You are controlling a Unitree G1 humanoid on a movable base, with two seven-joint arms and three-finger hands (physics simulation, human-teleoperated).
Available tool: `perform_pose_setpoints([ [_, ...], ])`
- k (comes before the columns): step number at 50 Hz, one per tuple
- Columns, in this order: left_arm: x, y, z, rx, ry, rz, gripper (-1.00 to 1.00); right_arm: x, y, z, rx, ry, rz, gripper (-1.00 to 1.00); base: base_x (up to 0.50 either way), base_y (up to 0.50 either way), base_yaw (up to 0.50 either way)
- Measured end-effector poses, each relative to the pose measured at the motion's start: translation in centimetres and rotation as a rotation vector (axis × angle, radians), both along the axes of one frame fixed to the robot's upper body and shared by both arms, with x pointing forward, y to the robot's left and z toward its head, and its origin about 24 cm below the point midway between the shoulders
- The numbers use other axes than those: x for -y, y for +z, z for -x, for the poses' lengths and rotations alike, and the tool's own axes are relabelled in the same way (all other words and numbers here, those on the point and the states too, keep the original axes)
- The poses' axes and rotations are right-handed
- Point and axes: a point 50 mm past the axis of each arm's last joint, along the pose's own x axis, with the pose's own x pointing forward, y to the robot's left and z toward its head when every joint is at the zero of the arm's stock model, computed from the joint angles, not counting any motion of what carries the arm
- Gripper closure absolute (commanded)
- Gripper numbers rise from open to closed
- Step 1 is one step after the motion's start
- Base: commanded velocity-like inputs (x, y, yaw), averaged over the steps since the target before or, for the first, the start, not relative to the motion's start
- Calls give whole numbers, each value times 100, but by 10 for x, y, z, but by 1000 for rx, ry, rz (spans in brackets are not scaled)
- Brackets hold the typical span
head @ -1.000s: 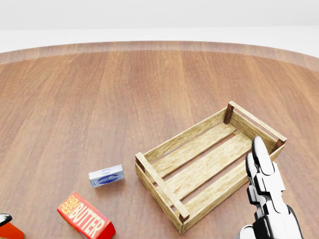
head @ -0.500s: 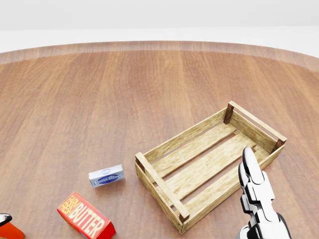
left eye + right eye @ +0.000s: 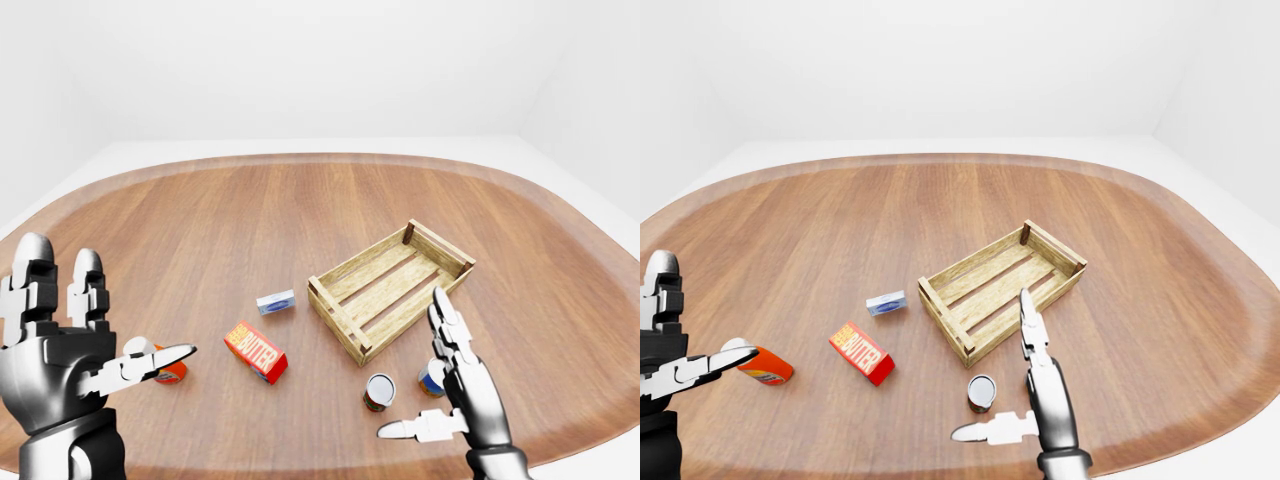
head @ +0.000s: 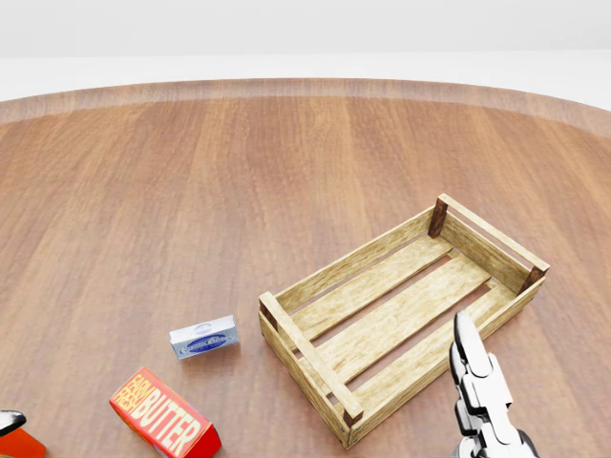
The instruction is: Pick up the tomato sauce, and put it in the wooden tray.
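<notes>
"BUTTER" marks red box [image 4: 164, 422]; blue packet's [image 4: 203, 337] print seems illegible.

3 head cams look down; all share wooden tray [image 4: 401, 315].

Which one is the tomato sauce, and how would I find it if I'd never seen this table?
Start at the wooden tray in the middle of the round wooden table, then go left past the red butter box. The tomato sauce stands upright near the table's lower left edge, by the left hand. It is the only red-orange bottle with a white cap; the rest are boxes or cans.
</notes>
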Motion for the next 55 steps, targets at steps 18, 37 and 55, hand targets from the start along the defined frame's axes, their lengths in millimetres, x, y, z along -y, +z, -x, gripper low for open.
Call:
perform_pose_setpoints([
  [18, 0, 0, 0, -2, 0, 0, -95, -2, -9, 5, -45, 3, 14, -100, 0, 0, 0],
  [37, 0, 0, -1, -3, -2, -1, -95, -6, -18, 7, -84, 13, 31, -100, 0, 0, 0],
  [55, 0, 0, 0, 0, 0, -1, -96, -10, -27, 10, -118, 24, 46, -100, 0, 0, 0],
])
